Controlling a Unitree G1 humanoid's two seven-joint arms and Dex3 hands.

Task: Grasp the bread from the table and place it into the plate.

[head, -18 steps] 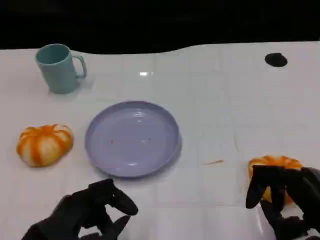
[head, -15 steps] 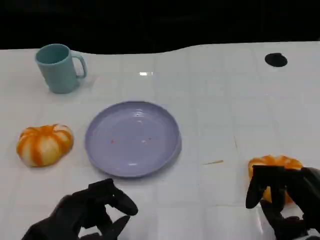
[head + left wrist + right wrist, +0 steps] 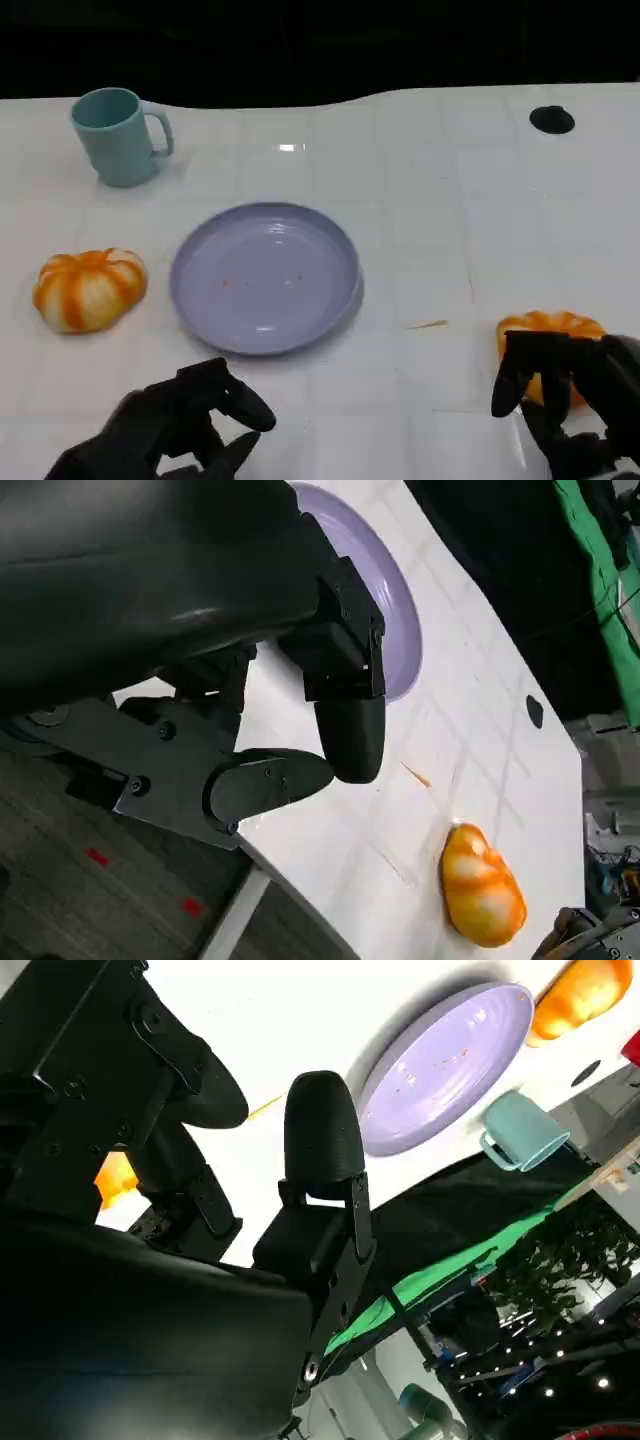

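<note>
Over the near bread [image 3: 548, 330] the right hand [image 3: 565, 395] hung with fingers nearly closed and empty, ready to grasp it for the plate [image 3: 265, 276].

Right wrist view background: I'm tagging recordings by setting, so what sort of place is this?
Probably an indoor lab or demo space, not a kitchen: a white table edged with black cloth, a green drape, and potted plants with small lights beyond.
</note>
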